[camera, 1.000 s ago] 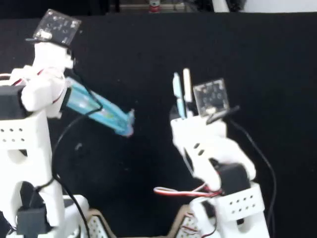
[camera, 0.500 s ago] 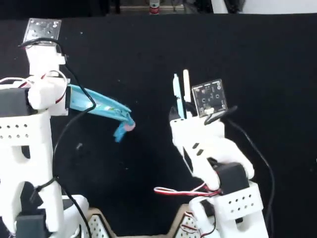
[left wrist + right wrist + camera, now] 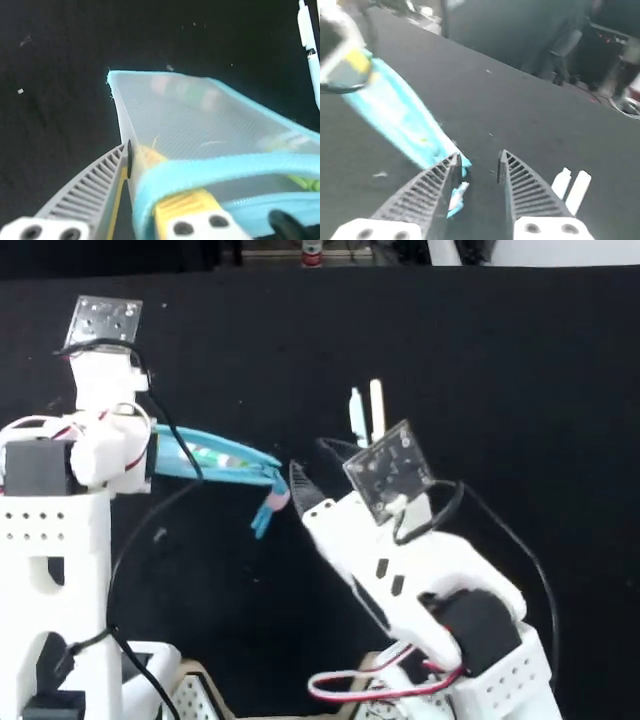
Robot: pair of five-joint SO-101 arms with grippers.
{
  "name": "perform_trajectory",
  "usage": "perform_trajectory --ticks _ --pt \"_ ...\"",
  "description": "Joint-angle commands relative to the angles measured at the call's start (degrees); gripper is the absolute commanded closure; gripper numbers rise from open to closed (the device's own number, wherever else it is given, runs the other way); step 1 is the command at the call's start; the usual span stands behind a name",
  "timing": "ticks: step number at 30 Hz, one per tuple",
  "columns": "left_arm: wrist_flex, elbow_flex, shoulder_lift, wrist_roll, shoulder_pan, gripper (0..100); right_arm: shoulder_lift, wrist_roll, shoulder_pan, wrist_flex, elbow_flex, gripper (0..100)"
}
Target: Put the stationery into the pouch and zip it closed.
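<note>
**Mesh, Plastic and Matt Black**

We see the pouch (image 3: pixel 200 125) as fine translucent mesh, edged in woven turquoise cloth tape. At the pouch, the left gripper (image 3: pixel 152 453) has ribbed, matt grey plastic fingers (image 3: pixel 95 185); the right gripper (image 3: pixel 479 161) has the same. Under the pouch, the table (image 3: pixel 520 360) looks matt black and cloth-like. The pens (image 3: pixel 365 415) beyond the pouch look like smooth plastic.

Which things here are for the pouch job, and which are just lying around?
For the job:
- mesh pouch, held up by the left gripper
- light blue pen and white pen, side by side on the table
- right gripper, open near the pouch's free end

Just lying about:
- small specks on the table
- red-and-white object at the far edge
</note>
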Motion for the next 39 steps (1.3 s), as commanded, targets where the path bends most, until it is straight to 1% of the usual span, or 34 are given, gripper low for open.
perform_trajectory --ticks 1,5,10,16,22,25,28,39 --pt "-1.9 5.8 0.5 3.3 1.5 97 1.4 -1.5 6.9 -1.5 -0.4 87.1" --pt "-4.9 9.0 0.5 6.2 -3.2 97 6.5 -5.1 12.0 -1.5 -0.7 87.1" --pt "-7.8 14.7 0.5 6.2 -3.6 97 17.8 -7.5 15.0 -1.1 -5.2 87.1" --pt "-8.0 15.9 -1.6 6.3 -3.6 97 29.6 -9.8 18.9 -1.6 -11.0 87.1" --pt "-8.6 18.6 -11.7 6.2 -3.6 97 42.1 -9.9 19.8 -1.6 -16.5 87.1" --pt "-11.9 22.8 -13.5 6.2 -3.6 97 46.4 -9.9 19.8 -1.6 -19.1 87.1" --pt "-12.1 23.2 -13.4 6.3 -3.6 97 50.0 -9.9 19.8 -1.7 -21.1 87.1" --pt "-12.1 23.6 -13.8 6.6 -3.6 97 66.2 -9.9 20.7 -13.2 -21.8 87.1"
